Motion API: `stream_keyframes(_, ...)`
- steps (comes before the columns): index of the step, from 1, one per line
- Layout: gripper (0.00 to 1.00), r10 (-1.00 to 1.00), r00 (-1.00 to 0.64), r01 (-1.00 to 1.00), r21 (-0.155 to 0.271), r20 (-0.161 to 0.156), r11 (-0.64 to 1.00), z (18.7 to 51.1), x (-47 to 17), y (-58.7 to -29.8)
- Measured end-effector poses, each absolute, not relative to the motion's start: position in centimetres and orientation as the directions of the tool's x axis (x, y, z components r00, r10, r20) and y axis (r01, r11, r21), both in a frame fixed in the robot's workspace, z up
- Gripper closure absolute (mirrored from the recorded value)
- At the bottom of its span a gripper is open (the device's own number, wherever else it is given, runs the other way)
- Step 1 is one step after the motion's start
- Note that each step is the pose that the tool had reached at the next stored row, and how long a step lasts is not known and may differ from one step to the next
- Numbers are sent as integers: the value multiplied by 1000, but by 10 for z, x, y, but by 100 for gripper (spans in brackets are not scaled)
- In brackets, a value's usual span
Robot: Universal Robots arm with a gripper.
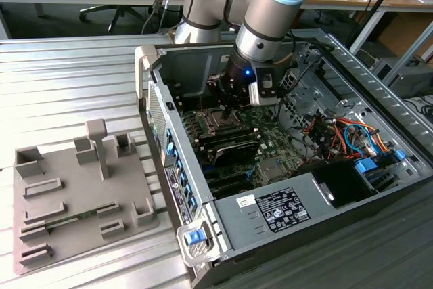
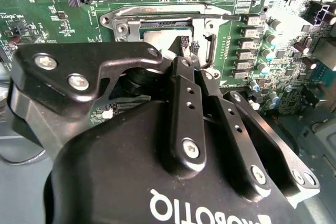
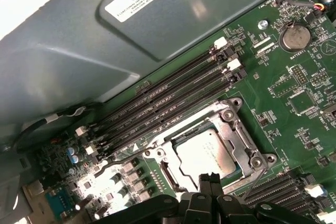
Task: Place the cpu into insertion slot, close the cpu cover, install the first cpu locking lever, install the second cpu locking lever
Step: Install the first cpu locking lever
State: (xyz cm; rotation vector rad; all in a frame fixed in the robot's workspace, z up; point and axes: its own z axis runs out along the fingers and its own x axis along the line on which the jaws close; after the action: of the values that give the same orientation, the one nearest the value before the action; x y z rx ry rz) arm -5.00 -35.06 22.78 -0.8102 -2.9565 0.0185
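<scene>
We see the cpu (image 3: 206,153) as a small flat square with a dull silver-grey top. It lies level inside the insertion slot (image 3: 229,115), its edges square to the slot's sides. The insertion slot is a square socket with a silver metal rim, set on the green board (image 3: 294,77) just beside the long black memory slots (image 3: 168,100). In the exterior view it sits deep inside the open computer case (image 1: 177,65). The cpu cover (image 3: 239,141), a thin silver frame, lies folded down flat around the chip. The chip's top shows through the cover's window in both wrist views.
</scene>
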Motion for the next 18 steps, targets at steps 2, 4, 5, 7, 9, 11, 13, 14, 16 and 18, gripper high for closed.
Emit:
stream_keyframes(2,89,504,-861,503,-32,70,863,228,-50,-351)
stream_keyframes(4,89,499,-864,498,-32,70,867,228,-50,-351)
stream_keyframes(5,89,495,-866,494,-32,70,869,228,-50,-351)
stream_keyframes(7,89,487,-871,486,-32,70,873,228,-50,-351)
stream_keyframes(9,89,482,-873,481,-32,70,876,228,-50,-351)
stream_keyframes(11,89,477,-876,476,-32,70,879,228,-50,-351)
stream_keyframes(13,89,471,-879,470,-32,70,882,228,-50,-351)
stream_keyframes(14,89,469,-881,468,-32,70,883,228,-50,-351)
stream_keyframes(16,89,461,-885,460,-32,70,888,228,-50,-351)
stream_keyframes(18,89,456,-887,455,-32,70,890,228,-50,-351)
